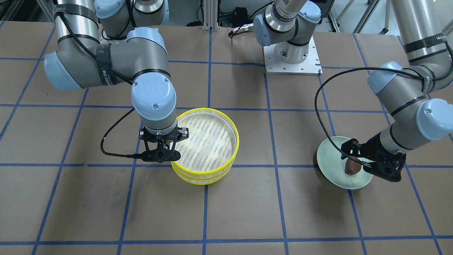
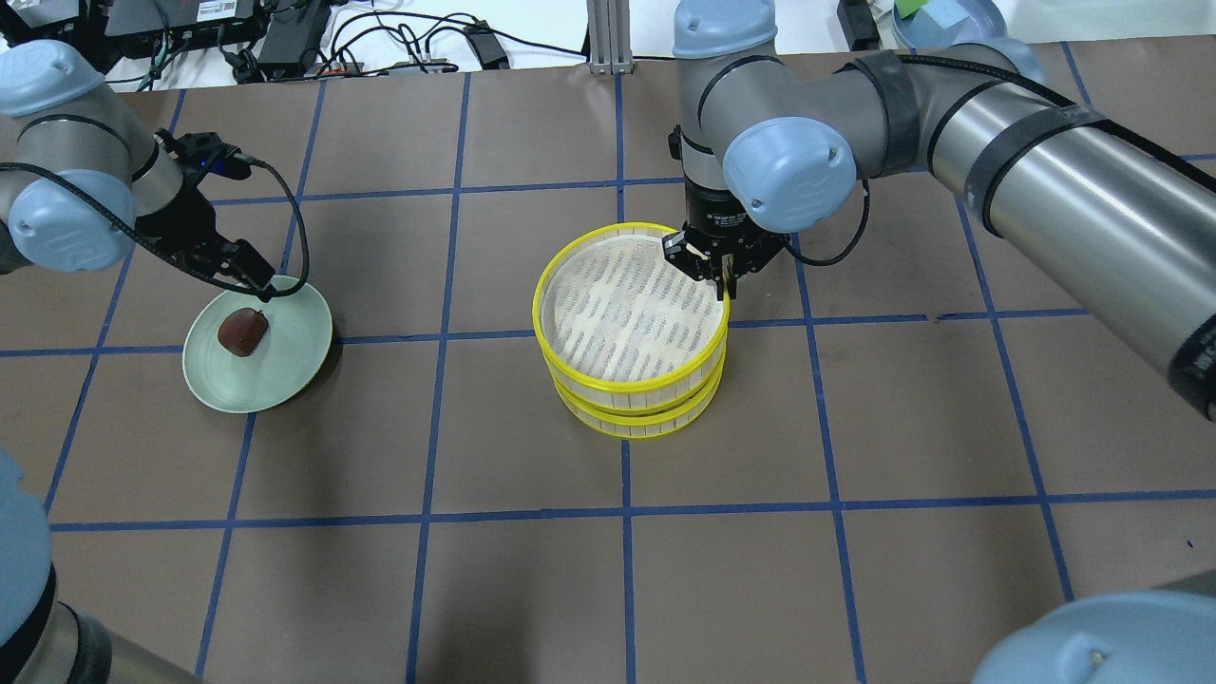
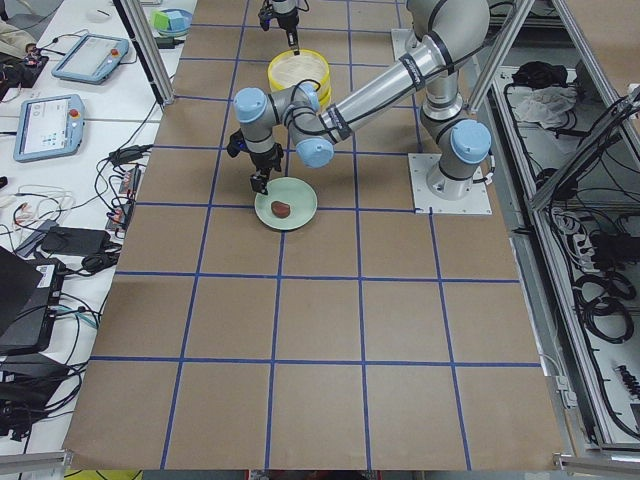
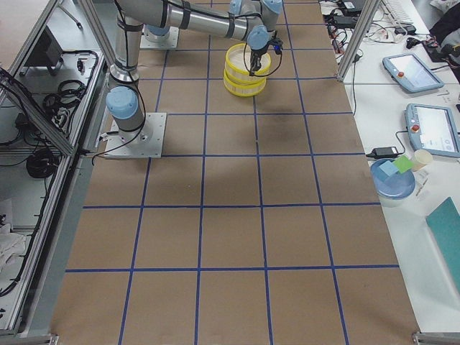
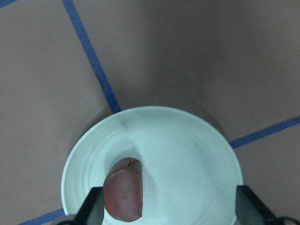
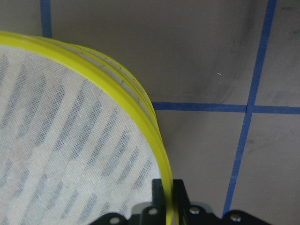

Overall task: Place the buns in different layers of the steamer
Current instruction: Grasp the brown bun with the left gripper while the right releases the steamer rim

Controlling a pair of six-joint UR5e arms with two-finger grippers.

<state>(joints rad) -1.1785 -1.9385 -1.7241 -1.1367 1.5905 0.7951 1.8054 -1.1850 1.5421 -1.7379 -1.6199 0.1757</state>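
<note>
The dark reddish-brown bun [image 2: 242,332] lies on a pale green plate [image 2: 285,375] at the table's left. My left gripper [image 2: 261,288] hovers open well above the plate. In the left wrist view its fingers [image 5: 96,206] stand wide apart, one beside the bun [image 5: 123,194]. The steamer [image 2: 570,380], two stacked yellow-rimmed trays, stands mid-table. My right gripper [image 2: 724,283] is shut on the top tray's rim [image 6: 117,84], one finger inside and one outside. The top tray's mesh floor is bare. The cream-white bun is not in view.
The left arm's base plate [image 1: 292,60] sits at the robot's edge of the table. A black cable [image 1: 320,117] loops from the left wrist over the plate [image 1: 329,156]. Brown paper with blue tape lines covers the table.
</note>
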